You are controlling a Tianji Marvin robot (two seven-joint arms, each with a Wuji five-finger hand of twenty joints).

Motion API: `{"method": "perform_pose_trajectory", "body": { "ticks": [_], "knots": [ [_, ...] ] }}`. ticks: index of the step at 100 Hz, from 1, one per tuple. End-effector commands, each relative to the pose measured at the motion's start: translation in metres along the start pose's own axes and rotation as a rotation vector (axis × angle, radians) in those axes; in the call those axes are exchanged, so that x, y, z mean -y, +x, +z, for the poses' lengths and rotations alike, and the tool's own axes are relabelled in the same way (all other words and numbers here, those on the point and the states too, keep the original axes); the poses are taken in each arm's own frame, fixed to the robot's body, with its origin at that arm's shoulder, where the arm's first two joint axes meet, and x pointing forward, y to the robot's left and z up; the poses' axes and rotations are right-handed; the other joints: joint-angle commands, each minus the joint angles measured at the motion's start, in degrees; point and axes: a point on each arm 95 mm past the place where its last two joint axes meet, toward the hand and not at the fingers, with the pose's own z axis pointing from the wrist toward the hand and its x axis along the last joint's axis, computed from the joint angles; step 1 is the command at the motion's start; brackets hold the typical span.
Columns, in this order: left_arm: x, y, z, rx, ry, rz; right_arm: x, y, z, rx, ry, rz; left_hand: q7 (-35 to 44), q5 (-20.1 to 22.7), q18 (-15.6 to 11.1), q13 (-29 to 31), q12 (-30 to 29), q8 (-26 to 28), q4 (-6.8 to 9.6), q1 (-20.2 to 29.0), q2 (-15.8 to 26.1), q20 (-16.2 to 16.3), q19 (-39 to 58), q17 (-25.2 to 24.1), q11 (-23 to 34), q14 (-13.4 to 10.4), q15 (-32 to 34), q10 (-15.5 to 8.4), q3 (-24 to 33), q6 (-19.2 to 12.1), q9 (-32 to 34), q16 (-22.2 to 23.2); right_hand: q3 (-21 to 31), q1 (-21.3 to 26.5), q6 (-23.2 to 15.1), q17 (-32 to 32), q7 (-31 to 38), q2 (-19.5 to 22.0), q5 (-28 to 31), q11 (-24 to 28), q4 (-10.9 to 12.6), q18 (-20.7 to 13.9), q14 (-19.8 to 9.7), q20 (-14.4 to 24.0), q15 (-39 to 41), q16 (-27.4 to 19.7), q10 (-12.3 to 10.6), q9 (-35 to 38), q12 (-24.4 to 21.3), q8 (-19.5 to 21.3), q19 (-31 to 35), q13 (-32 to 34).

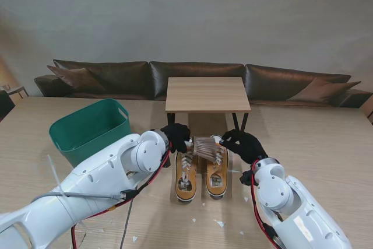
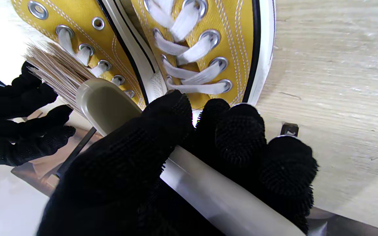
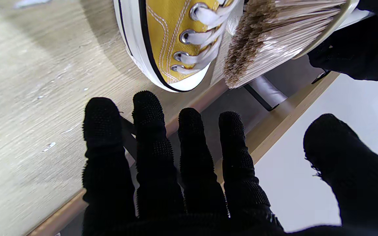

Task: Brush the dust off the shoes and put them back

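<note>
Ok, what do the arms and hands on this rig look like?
Both arms are glossy white shells with rounded grey-capped joints; the left arm and right arm each carry red and black cables along the outside, and the left also has a grey cable. The left hand and right hand wear black knitted gloves with a nubby texture.

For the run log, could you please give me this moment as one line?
left robot hand: shut on brush | bristles: over shoes | right robot hand: open, beside brush | green bin: left
</note>
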Motion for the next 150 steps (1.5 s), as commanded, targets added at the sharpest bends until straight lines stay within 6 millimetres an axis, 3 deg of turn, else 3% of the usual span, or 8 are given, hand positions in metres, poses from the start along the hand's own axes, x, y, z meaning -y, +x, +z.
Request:
{"method": "perform_pose_trajectory", "body": {
  "ticks": [1, 35, 79, 150],
  "knots": [
    [0.007, 0.011, 0.004, -0.012, -0.004, -0.005, 0.003, 0.002, 0.001, -0.001, 0.011, 0.004, 4.78, 3.26, -1.38, 2.03, -0.58, 0.78, 0.12, 2.55, -1.06, -0.77, 3.1, 2.43, 1.23, -3.4, 3.04, 2.97, 4.36, -1.59, 2.88, -0.47, -0.87, -0.29, 0.02, -14.6, 0.15, 1.25, -0.96, 0.32, 1.63, 1.47, 0.62, 0.81, 0.68, 0.39, 1.1, 0.64, -0.24, -0.87, 1.06, 0.43],
    [0.008, 0.022, 0.015, 0.027, -0.016, 0.041, 0.002, 0.001, 0.001, 0.004, 0.011, 0.006, 4.85, 3.32, -1.52, 2.02, -0.63, 0.87, -0.1, 2.43, -1.3, -0.93, 3.45, 2.73, 1.48, -3.53, 3.73, 3.09, 4.85, -1.38, 2.99, -0.84, -0.9, -0.23, 0.07, -14.64, 0.12, 1.23, -1.01, 0.3, 1.62, 1.49, 0.74, 0.8, 0.67, 0.41, 1.17, 0.67, -0.24, -0.89, 1.02, 0.4],
    [-0.01, 0.023, 0.027, 0.031, 0.008, 0.117, 0.003, 0.001, 0.0, 0.005, 0.022, 0.008, 5.11, 3.33, -1.71, 2.07, -0.77, 0.76, -0.41, 2.0, -1.57, -1.28, 3.77, 3.26, 1.76, -3.95, 4.56, 2.82, 5.4, -1.44, 3.2, -1.32, -0.97, -0.23, 0.05, -14.64, 0.11, 1.36, -1.0, 0.3, 1.61, 1.52, 0.72, 0.83, 0.69, 0.43, 1.1, 0.62, -0.23, -0.9, 1.01, 0.41],
    [-0.001, 0.009, 0.008, 0.095, 0.029, 0.28, 0.007, 0.001, -0.002, 0.003, 0.039, 0.012, 5.3, 3.02, -1.85, 1.96, -0.97, 0.67, -0.59, 1.88, -1.36, -1.66, 3.92, 3.29, 1.89, -4.17, 4.73, 2.76, 5.38, -1.54, 2.98, -1.91, -1.16, -0.26, 0.11, -14.76, 0.1, 1.47, -0.96, 0.25, 1.61, 1.51, 0.83, 0.84, 0.69, 0.42, 1.25, 0.55, -0.25, -0.93, 0.93, 0.4]
  ]
}}
